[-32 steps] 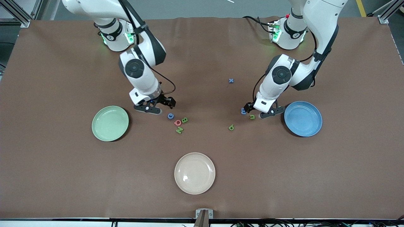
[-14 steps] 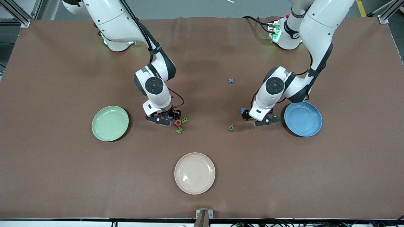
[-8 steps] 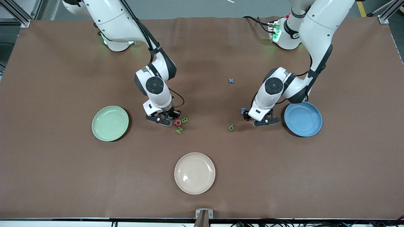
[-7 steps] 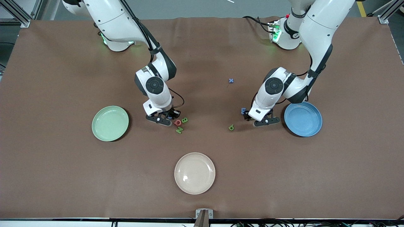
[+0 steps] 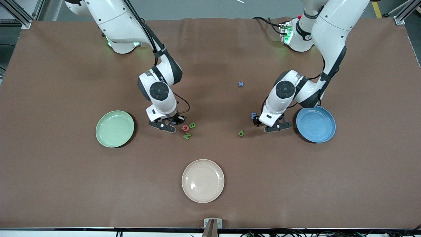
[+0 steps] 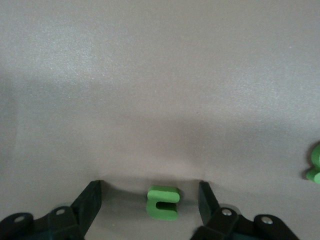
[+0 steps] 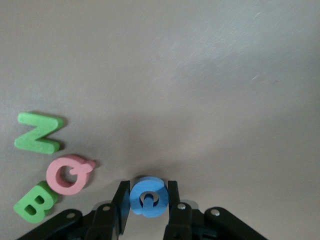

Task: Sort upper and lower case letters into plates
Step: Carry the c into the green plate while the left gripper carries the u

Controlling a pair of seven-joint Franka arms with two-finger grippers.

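My right gripper is low at the table, shut on a round blue foam letter with a finger pressed on each side. Beside it lie a pink Q, a green B and a green N. My left gripper is down next to the blue plate. It stands open around a small green u, with a gap on both sides. The mint green plate lies toward the right arm's end and holds nothing.
A cream-beige plate sits nearest the front camera, mid-table. A blue letter lies just by the left hand, a green letter a little nearer the camera, and a blue x farther back.
My right gripper has shut on the blue letter and shifted slightly toward the mint green plate. My left gripper has come down around the green u.
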